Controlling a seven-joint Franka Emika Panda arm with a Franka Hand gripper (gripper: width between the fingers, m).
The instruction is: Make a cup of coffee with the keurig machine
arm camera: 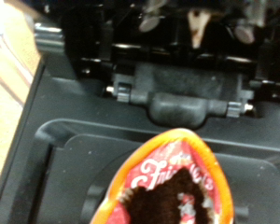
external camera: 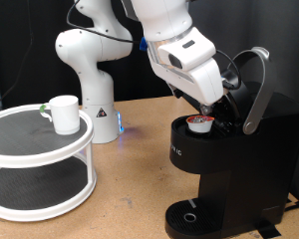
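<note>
The keurig machine (external camera: 229,169) stands at the exterior view's right with its silver-grey lid handle (external camera: 255,92) raised. A small pod with a reddish top (external camera: 198,122) sits in the open brew chamber. My gripper (external camera: 211,106) hangs just above and beside the pod, under the raised lid. In the wrist view the pod (arm camera: 168,182) fills the near part of the picture, its top showing a dark torn patch, with the black machine housing (arm camera: 182,98) behind it; my fingers do not show clearly there. The white cup (external camera: 63,113) stands far off at the exterior view's left.
The cup rests on the top shelf of a round white two-tier stand (external camera: 30,159). The white arm base (external camera: 93,85) stands behind on the wooden table (external camera: 140,169). The round drip tray (external camera: 189,215) sits at the machine's foot with nothing on it.
</note>
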